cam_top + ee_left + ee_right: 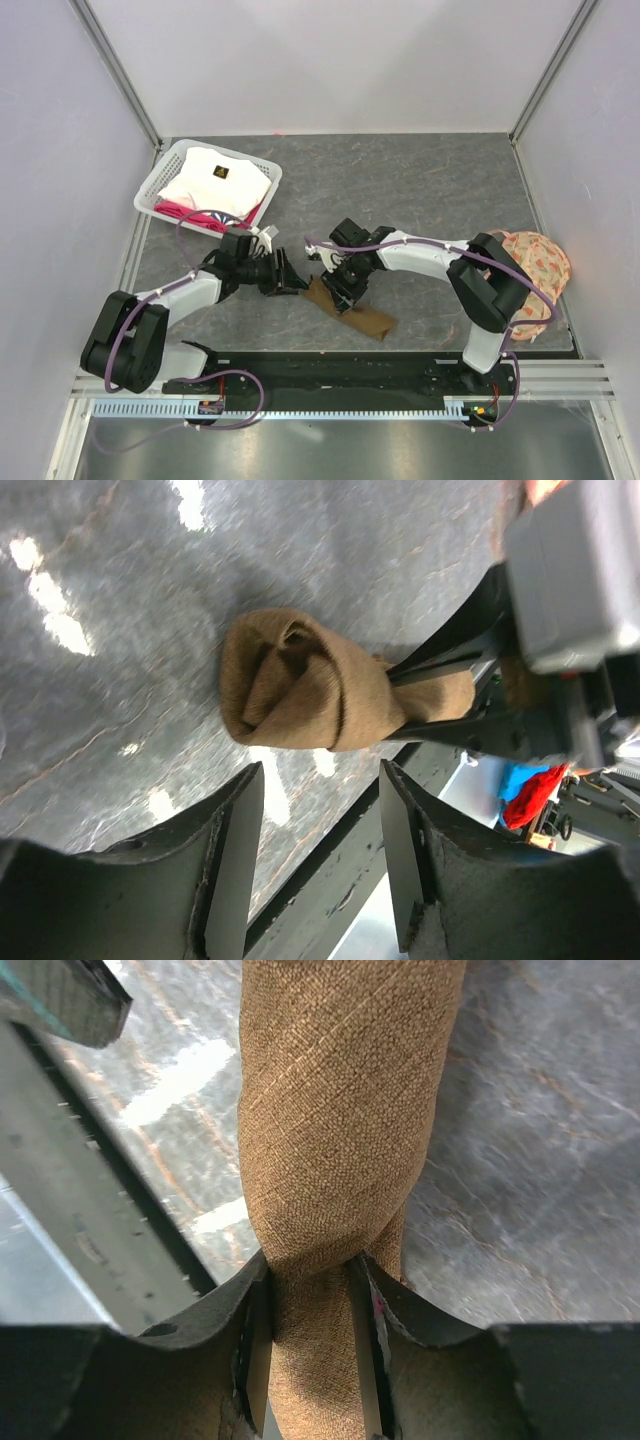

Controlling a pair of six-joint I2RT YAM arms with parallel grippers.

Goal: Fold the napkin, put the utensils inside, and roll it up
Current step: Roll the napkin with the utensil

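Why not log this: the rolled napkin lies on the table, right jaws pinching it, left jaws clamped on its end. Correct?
Not quite. The left wrist view shows the left jaws open, short of the end of the napkin and not touching it. The rest holds.

The napkin (340, 1110) was woven in plain olive-brown, the surface (430, 190) was veined in grey, the basket (156, 176) was coloured white.

The olive-brown napkin (372, 320), rolled into a tight tube of coarse-woven cloth, lies diagonally on the grey marbled surface (450, 190) near its front edge, one end showing spiral folds, its middle pinched narrow.
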